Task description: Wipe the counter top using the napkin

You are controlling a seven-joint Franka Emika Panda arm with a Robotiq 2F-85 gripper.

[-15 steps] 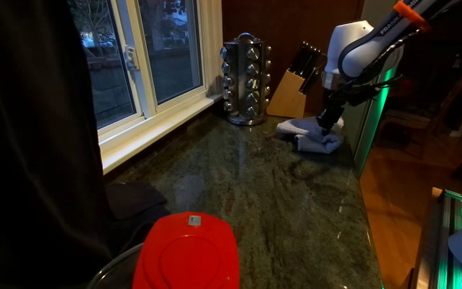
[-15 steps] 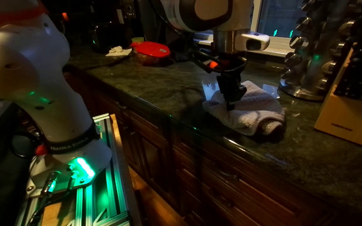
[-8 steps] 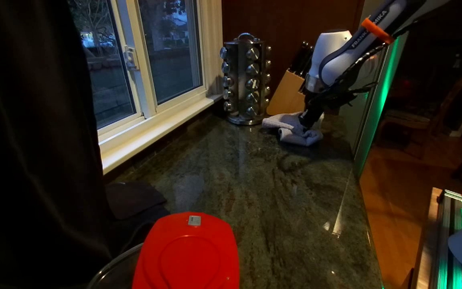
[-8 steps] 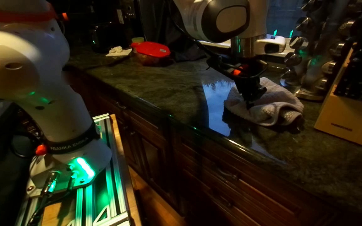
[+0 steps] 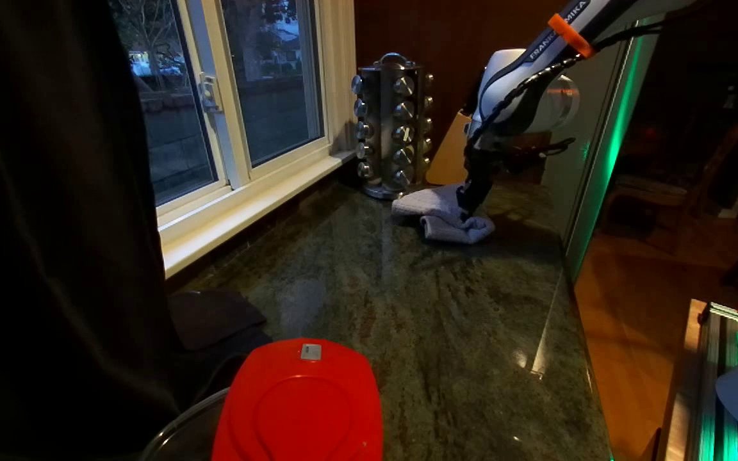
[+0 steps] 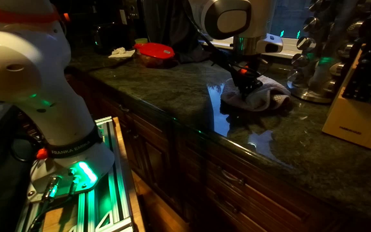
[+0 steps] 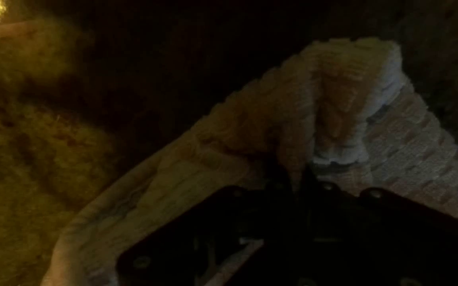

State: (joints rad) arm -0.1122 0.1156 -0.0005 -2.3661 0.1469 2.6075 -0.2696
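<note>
The napkin is a pale grey-blue rumpled cloth lying bunched on the dark green-black counter top. It also shows in an exterior view, close to the base of the spice rack. My gripper points down into the middle of the napkin in both exterior views. In the wrist view the dark fingers are nearly together, with a fold of the napkin pinched between them. The fingertips are partly lost in shadow and cloth. The counter top shows beside the cloth there.
A metal spice rack and a wooden knife block stand at the counter's end. The window sill runs along the back. A container with a red lid stands at the opposite end, near a dark cloth.
My gripper has carried the napkin along the counter top toward the window and spice rack, then slightly back toward the red-lidded end. The gripper stays shut on it.
</note>
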